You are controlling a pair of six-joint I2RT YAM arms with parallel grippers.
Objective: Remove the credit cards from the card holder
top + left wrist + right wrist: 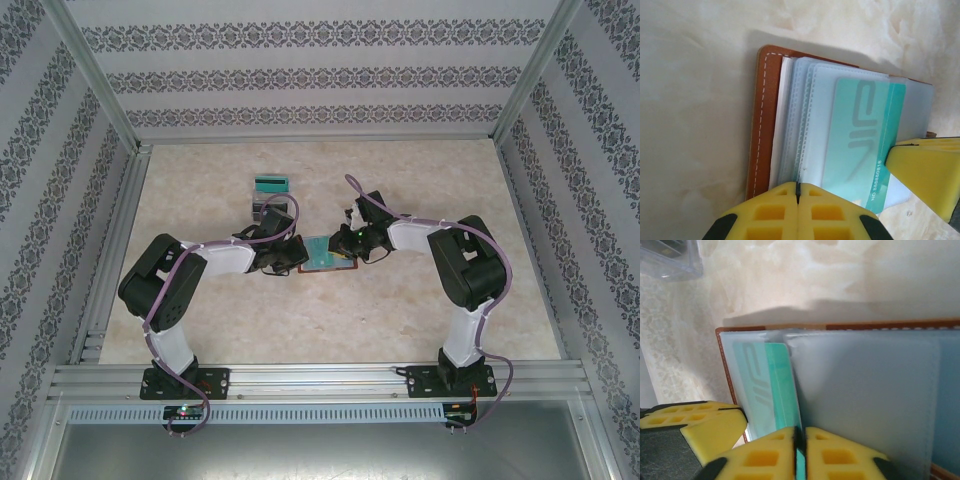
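- We find the open card holder (328, 254) mid-way across the tabletop (420, 180), with the left pincer (797, 187) closed at its 9 o'clock edge.
- From 3 o'clock, the right pincer (800, 432) pinches the teal credit card (860, 135) by its exposed edge.
- Next, we judge, it should draw the card straight out while the holder is braced.

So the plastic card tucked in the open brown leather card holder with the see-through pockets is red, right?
No, the plastic card is teal green, not red; the left wrist view shows it clearly. It is tucked in the open brown leather card holder with see-through pockets, as you said.
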